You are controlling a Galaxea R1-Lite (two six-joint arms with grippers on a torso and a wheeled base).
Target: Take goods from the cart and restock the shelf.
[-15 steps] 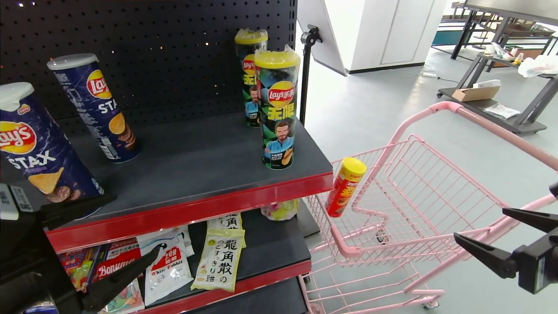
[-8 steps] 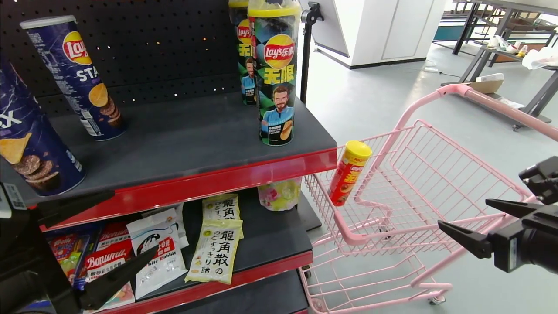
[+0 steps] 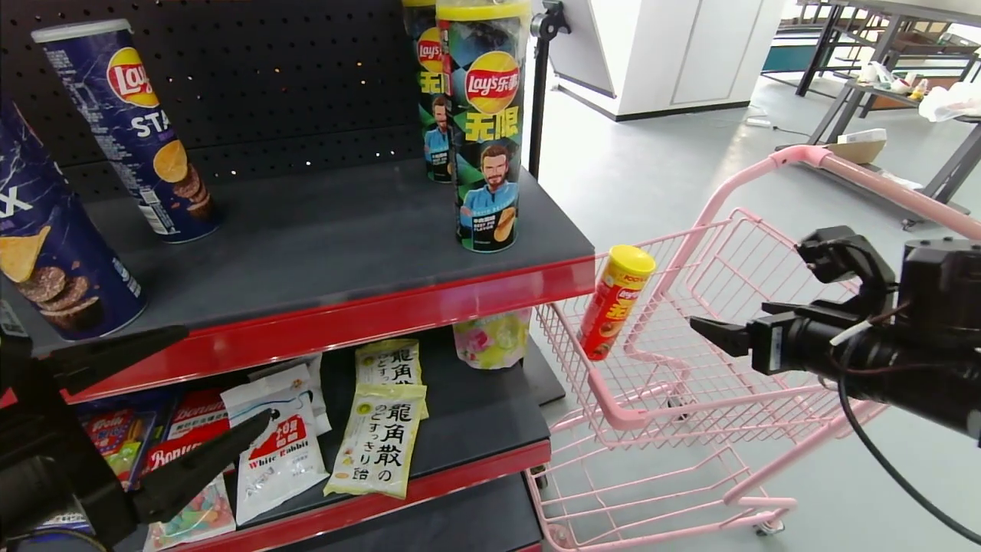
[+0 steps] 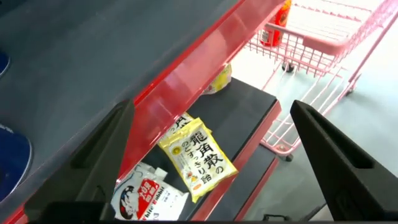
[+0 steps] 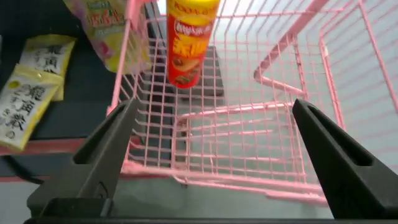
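Wide open and empty, the right gripper (image 5: 213,106) hangs over the pink cart (image 3: 874,182) on the grey floor (image 3: 659,176), with the red chip can (image 5: 188,37) leaning in the basket corner just ahead of it, while the left gripper (image 4: 211,106), equally spread and empty, sits at the dark shelf (image 3: 322,245).

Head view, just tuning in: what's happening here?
The right claw is open at the pink cart, pointed at the red can with a yellow lid leaning inside it. Nothing is gripped yet. The left claw hangs open and empty at the red front edge of the shelf.
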